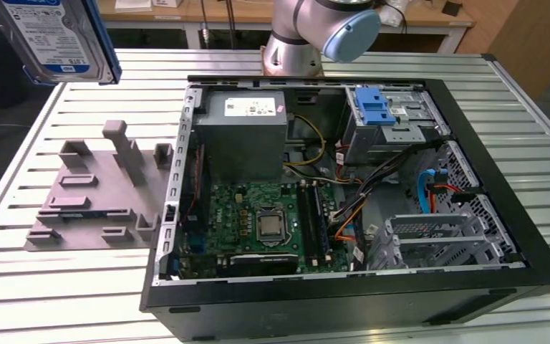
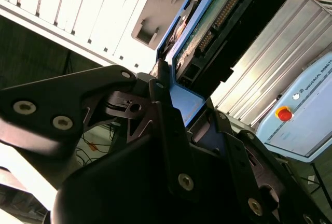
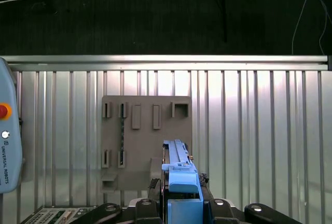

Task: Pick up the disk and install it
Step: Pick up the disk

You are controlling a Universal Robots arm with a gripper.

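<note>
The disk (image 1: 51,39), a silver-grey hard drive with a white-and-blue label and a blue frame, hangs high in the air at the exterior view's top left, above the table's far corner and tilted. In the second wrist view its green circuit-board underside (image 2: 218,11) faces the camera, and my gripper (image 2: 181,105) is shut on the blue frame at its end. In the first wrist view the disk (image 3: 179,169) stands edge-on, rising out of my gripper (image 3: 181,206) above the grey fixture.
A grey slotted fixture (image 1: 94,193) lies on the slatted metal table (image 1: 65,287) beside the open computer case (image 1: 504,179). Inside are a grey power supply (image 1: 246,136), a motherboard and a metal cage with a blue latch (image 1: 389,122). The arm's base (image 1: 299,43) stands behind.
</note>
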